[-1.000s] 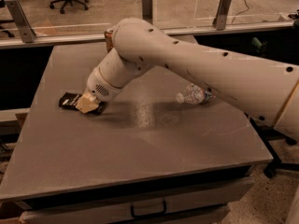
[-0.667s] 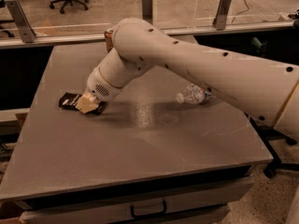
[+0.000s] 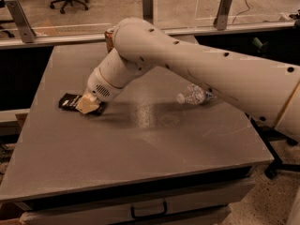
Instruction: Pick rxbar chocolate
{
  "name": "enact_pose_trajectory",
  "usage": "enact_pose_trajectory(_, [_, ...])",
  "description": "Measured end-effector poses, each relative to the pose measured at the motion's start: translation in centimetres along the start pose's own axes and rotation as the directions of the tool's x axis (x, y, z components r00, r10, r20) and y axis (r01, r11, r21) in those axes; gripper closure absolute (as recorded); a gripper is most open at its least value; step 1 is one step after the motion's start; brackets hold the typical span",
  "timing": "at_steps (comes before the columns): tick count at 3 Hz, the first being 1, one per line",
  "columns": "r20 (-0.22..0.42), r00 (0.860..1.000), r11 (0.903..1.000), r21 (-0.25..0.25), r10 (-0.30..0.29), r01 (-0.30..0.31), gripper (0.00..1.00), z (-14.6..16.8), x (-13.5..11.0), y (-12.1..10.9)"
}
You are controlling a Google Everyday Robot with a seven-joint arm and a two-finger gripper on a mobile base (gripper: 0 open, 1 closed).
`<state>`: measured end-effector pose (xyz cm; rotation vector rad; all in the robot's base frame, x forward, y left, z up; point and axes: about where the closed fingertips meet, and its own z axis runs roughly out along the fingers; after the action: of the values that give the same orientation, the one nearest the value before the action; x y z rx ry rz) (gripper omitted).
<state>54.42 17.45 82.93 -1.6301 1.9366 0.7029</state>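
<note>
The rxbar chocolate (image 3: pixel 68 101), a flat black wrapper with white lettering, lies on the grey table (image 3: pixel 140 153) near its left edge. My gripper (image 3: pixel 87 104) is down on the right half of the bar and touches it, covering that part. The bar's left end sticks out from under the gripper. The cream arm reaches in from the right across the table.
A clear plastic water bottle (image 3: pixel 193 95) lies on its side at the right of the table. An orange-brown can (image 3: pixel 109 37) stands at the back, mostly hidden behind the arm. A glass barrier with posts runs behind the table. A drawer handle (image 3: pixel 147 212) is below the front edge.
</note>
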Motion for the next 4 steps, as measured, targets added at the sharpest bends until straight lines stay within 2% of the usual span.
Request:
enact_pose_trajectory(1, [0.000, 1.000, 1.0000, 0.000, 0.000, 0.000, 0.12, 0.0, 0.0, 0.0])
enact_pose_trajectory(2, [0.000, 1.000, 1.0000, 0.001, -0.001, 0.001, 0.00, -0.1, 0.0, 0.0])
enact_pose_trajectory(3, [0.010, 0.998, 0.9960, 0.058, -0.068, 0.068, 0.00, -2.6, -1.2, -0.2])
enact_pose_trajectory(4, [0.021, 0.992, 0.9870, 0.109, -0.121, 0.118, 0.00, -5.0, -2.3, -0.3])
